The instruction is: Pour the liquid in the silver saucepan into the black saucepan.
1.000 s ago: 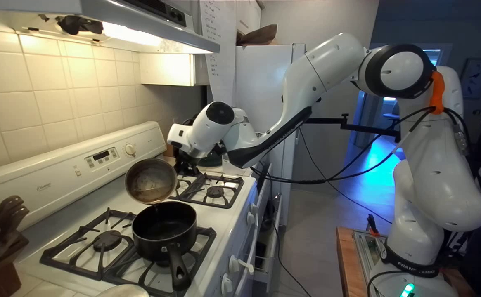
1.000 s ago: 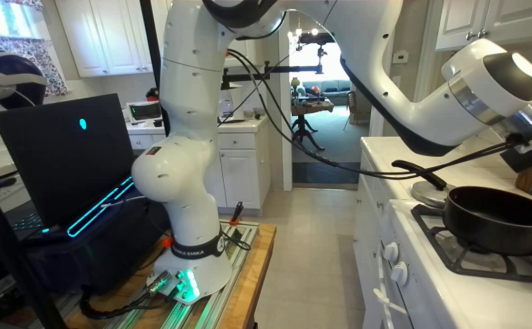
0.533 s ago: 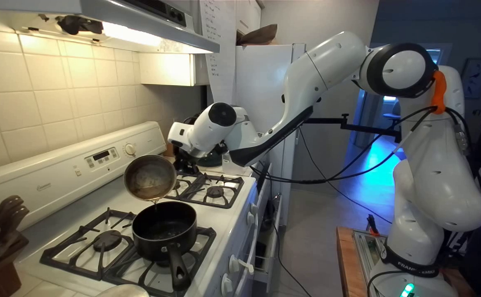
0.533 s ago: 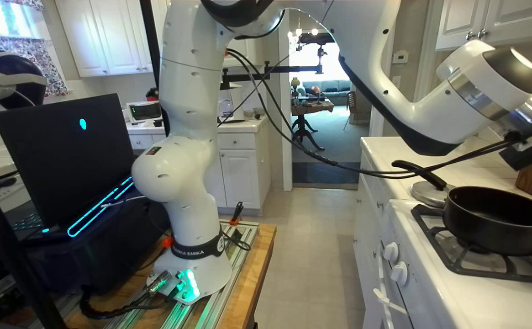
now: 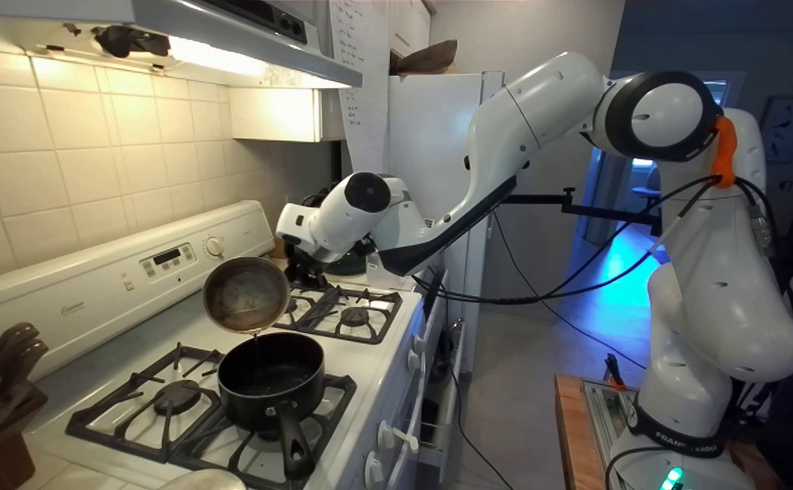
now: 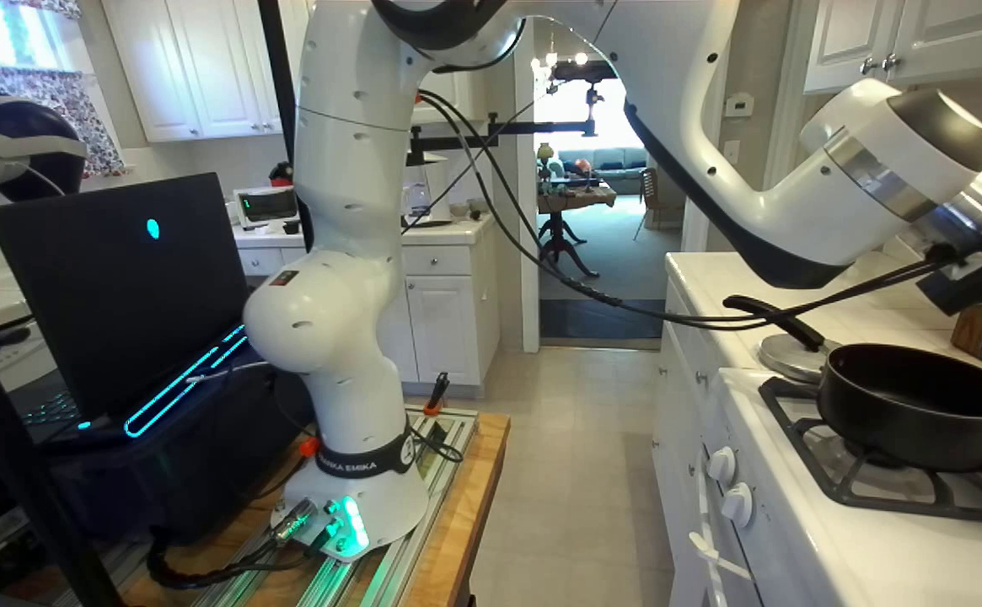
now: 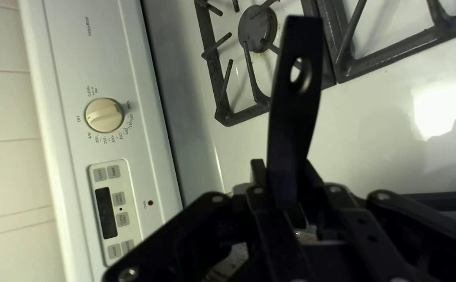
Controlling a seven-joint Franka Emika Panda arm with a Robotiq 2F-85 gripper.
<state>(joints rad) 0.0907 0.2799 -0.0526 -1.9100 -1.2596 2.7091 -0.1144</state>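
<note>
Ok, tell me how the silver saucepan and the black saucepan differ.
Look: the silver saucepan is a dull brownish grey inside; the black saucepan is black inside and out.
Pose: the silver saucepan is tipped steeply; the black saucepan sits upright.
Support: the claw holds the silver saucepan by its handle; the black saucepan rests on the burner grate.
Both are round and dark-handled.
</note>
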